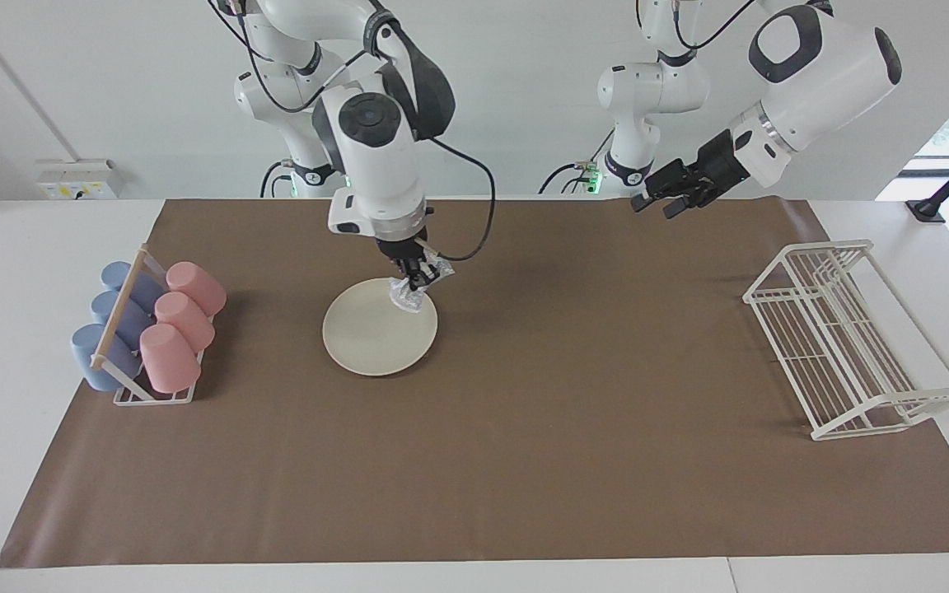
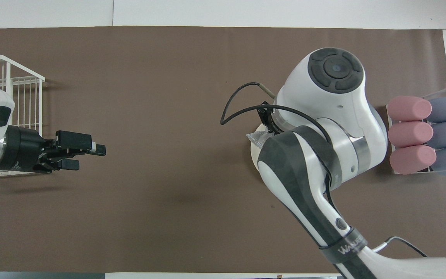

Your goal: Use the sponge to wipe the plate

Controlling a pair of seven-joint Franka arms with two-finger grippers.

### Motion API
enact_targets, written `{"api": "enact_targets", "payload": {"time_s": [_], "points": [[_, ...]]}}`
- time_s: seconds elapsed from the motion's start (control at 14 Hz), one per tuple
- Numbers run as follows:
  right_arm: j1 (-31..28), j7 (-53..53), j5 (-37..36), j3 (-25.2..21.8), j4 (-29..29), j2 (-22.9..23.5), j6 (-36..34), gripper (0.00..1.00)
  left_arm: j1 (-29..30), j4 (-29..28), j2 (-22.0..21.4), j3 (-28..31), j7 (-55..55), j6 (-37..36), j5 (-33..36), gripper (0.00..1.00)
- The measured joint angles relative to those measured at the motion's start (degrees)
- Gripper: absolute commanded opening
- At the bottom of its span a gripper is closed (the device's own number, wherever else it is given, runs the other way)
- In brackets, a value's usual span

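Facing view: right gripper (image 1: 414, 278), fingertips clamped on the sponge (image 1: 410, 294), hangs over the plate's (image 1: 376, 333) rim on the side nearest the robots; sponge well above that rim, not touching it. The plate lies flat toward the right arm's end of the desk (image 1: 524, 461), most of its face stretching away from the robots, so the wipe likely runs that way. Left gripper (image 1: 657, 200), fingers apart and empty, waits raised near the left arm's end. Overhead view: right arm covers nearly all of the plate (image 2: 254, 152); a corner of the sponge (image 2: 257, 136) shows at its edge. Left gripper (image 2: 87, 153) apart, well apart from the plate.
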Motion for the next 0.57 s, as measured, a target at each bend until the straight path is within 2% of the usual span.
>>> {"api": "enact_targets", "payload": {"time_s": [0.29,0.43,0.57], "points": [[-1.9,-18.4,0.0,0.0,-11.7,-3.9,8.1,0.0,-0.1,6.1,1.5,-0.6,-0.2,-1.3,17.4,1.0],[-1.9,-22.7,0.0,0.1,-18.5,-6.1,14.8,0.0,-0.1,10.7,3.7,-0.7,-0.2,-3.6,22.2,1.0],[-1.9,-24.8,0.0,0.3,-23.5,-7.3,21.0,0.0,-0.1,15.9,6.2,-0.6,-0.2,-7.9,24.2,1.0]]}}
